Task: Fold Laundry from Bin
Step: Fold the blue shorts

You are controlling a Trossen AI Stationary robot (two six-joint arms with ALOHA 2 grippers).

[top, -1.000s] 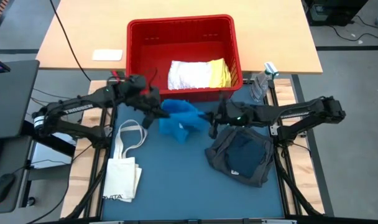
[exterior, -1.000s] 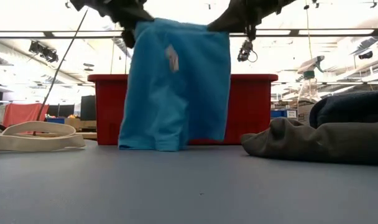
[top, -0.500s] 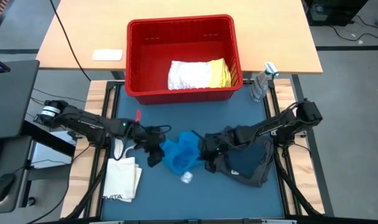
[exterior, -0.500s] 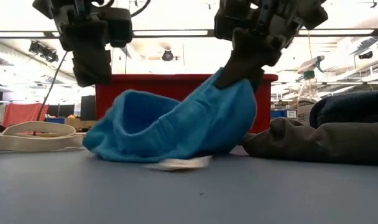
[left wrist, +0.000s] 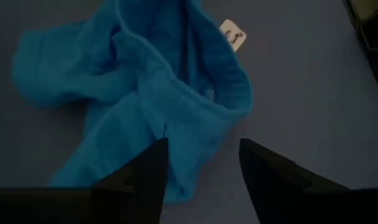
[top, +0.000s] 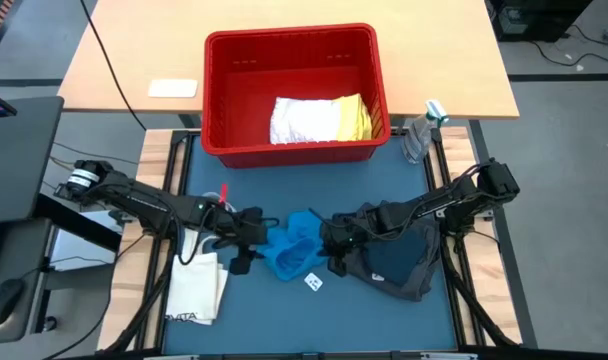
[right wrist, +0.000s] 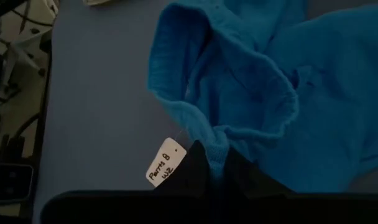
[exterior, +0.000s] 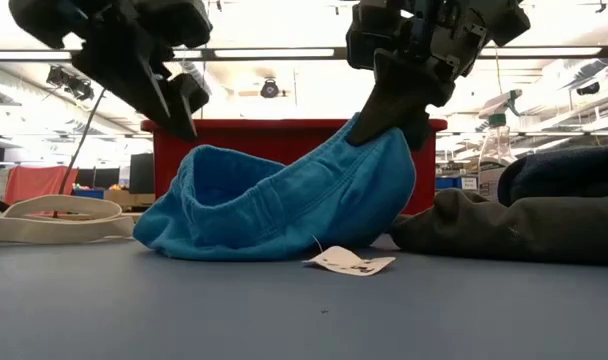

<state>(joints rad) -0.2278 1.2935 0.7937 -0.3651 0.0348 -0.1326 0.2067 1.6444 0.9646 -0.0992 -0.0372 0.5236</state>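
right hand (exterior: pixel 389 125) pinching blue cloth (top: pixel 294 250) edge, lifting it to spread flat | left hand (top: pixel 246 240) hovering beside it, fingers spread, gripping nothing | counter (top: pixel 284 310) under cloth

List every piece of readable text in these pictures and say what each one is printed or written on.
"Pants B" with a second line, roughly "W2", not certain: handwritten on the white tag tied to the bright blue garment.
"VATA", part of a longer word that is cut off: printed on the cream tote bag.
Print on the spray bottle is too small to read.
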